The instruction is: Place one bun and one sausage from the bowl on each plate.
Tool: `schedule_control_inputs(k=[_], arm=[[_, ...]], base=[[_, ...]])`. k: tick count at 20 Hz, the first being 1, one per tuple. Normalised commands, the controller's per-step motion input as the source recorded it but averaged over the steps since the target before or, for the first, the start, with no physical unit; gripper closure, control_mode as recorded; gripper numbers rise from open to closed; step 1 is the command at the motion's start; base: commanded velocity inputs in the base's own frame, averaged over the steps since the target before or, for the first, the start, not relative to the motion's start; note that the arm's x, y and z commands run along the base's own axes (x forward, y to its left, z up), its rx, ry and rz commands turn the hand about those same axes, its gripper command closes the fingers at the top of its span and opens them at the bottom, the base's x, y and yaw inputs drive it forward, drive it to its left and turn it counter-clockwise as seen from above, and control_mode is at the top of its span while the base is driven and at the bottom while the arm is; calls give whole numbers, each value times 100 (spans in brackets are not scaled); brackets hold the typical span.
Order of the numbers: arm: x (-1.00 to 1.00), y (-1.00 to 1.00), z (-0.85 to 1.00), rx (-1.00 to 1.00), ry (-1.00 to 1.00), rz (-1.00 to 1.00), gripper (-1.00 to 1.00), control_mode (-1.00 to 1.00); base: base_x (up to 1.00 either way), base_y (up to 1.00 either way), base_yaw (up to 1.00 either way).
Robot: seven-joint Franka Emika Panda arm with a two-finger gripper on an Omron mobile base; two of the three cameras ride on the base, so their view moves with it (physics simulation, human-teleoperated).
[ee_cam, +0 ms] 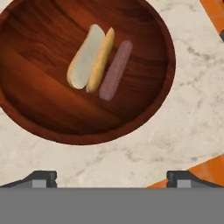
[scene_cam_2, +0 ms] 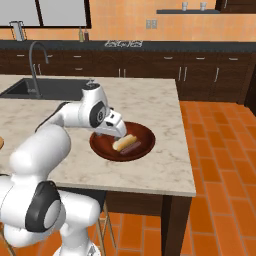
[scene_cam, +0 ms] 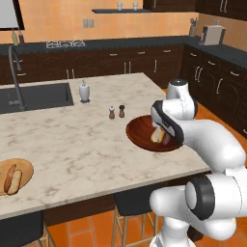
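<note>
The dark red-brown wooden bowl (scene_cam: 140, 131) (scene_cam_2: 107, 147) (ee_cam: 43, 96) sits near the right end of the marble island. In it lie a pale bun (scene_cam: 157, 135) (scene_cam_2: 123, 143) (ee_cam: 89, 57) and a brown sausage (scene_cam: 166, 139) (scene_cam_2: 133, 147) (ee_cam: 115, 70), side by side but not touching. My gripper (ee_cam: 111, 178) hangs over the bowl's near rim, open wide, with nothing between its fingertips (ee_cam: 43, 177). At the island's front left a tan wooden plate (scene_cam: 26, 168) carries a bun (scene_cam: 16, 182) and a sausage (scene_cam: 8, 179).
Salt and pepper shakers (scene_cam: 116, 112) stand just behind the bowl's left side, and a white bottle (scene_cam: 84, 90) further back. The sink (scene_cam: 34, 96) and faucet (scene_cam: 14, 72) are at the island's far left. The island's right edge drops to orange floor (scene_cam_2: 215, 150).
</note>
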Motion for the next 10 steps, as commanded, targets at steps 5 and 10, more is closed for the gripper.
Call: schedule_control_inputs(k=[5, 10], arm=[[59, -1, -55, 1, -3, -11, -100, -100], [34, -3, -6, 9, -19, -10, -100, -100]], base=[[0, 0, 0], [0, 0, 0]])
